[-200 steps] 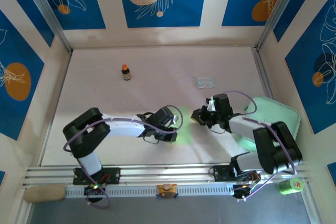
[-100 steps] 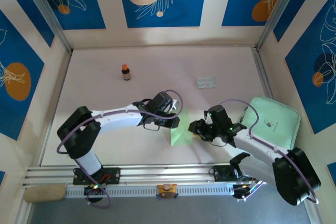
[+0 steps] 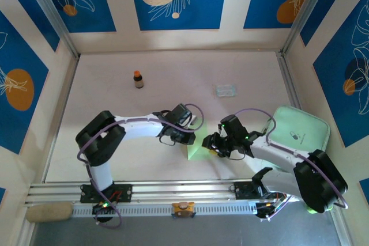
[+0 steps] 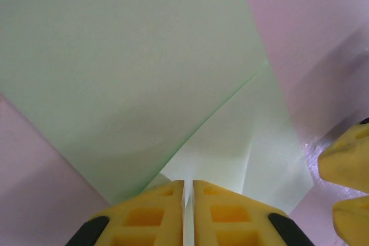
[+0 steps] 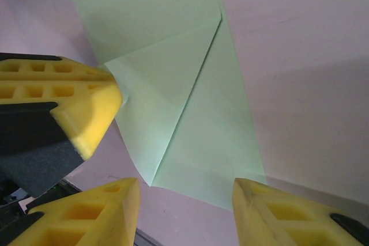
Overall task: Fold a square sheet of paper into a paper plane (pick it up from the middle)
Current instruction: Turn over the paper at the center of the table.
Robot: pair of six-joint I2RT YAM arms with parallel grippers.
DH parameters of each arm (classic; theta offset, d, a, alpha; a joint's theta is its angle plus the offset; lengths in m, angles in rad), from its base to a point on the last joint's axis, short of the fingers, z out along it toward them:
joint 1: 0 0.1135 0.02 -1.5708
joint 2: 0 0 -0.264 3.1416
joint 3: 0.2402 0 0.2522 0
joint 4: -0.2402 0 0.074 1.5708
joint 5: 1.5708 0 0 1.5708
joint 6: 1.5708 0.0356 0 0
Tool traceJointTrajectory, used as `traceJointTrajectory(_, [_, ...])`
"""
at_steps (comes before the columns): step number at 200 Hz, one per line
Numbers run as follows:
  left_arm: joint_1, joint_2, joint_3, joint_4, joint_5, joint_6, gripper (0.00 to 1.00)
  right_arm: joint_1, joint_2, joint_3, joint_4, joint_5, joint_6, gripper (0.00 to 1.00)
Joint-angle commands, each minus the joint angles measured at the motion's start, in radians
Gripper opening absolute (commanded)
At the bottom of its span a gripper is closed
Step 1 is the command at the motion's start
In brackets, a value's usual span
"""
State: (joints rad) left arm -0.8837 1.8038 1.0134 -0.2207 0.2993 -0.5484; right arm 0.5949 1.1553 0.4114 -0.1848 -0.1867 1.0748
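top view: the left gripper (image 3: 196, 126) meets the left edge of the partly folded square sheet of paper (image 3: 195, 149) on the pink table (image 3: 115, 102), with the right gripper (image 3: 210, 145) just beside it. left wrist: fingers (image 4: 155, 211) pinched tight on a paper edge. right wrist: the right gripper (image 5: 184, 191) stands partly open over the sheet's near edge, gripping nothing.

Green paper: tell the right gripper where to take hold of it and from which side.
Take the green paper by its free near edge, closest to the right gripper, coming in low from the right arm's own side, clear of the left gripper, which pinches another edge. The sheet lies mostly flat, so probably only an edge offers purchase, and the open jaws straddle that one.
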Motion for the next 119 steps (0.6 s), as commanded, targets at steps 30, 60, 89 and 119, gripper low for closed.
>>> traceJointTrajectory(30, [0.004,0.019,-0.070,0.034,0.017,-0.036,0.11,0.021,0.051,0.027,-0.045,-0.007,0.029,0.46])
traceJointTrajectory(60, [0.005,0.020,-0.069,0.038,0.025,-0.037,0.11,0.029,0.085,0.030,-0.018,-0.010,0.027,0.46])
traceJointTrajectory(89, [0.004,0.015,-0.068,0.042,0.026,-0.039,0.11,0.034,0.114,0.038,0.035,-0.028,0.036,0.46])
traceJointTrajectory(119, [0.004,0.008,-0.072,0.046,0.027,-0.042,0.11,0.030,0.148,0.067,0.061,-0.035,0.018,0.46])
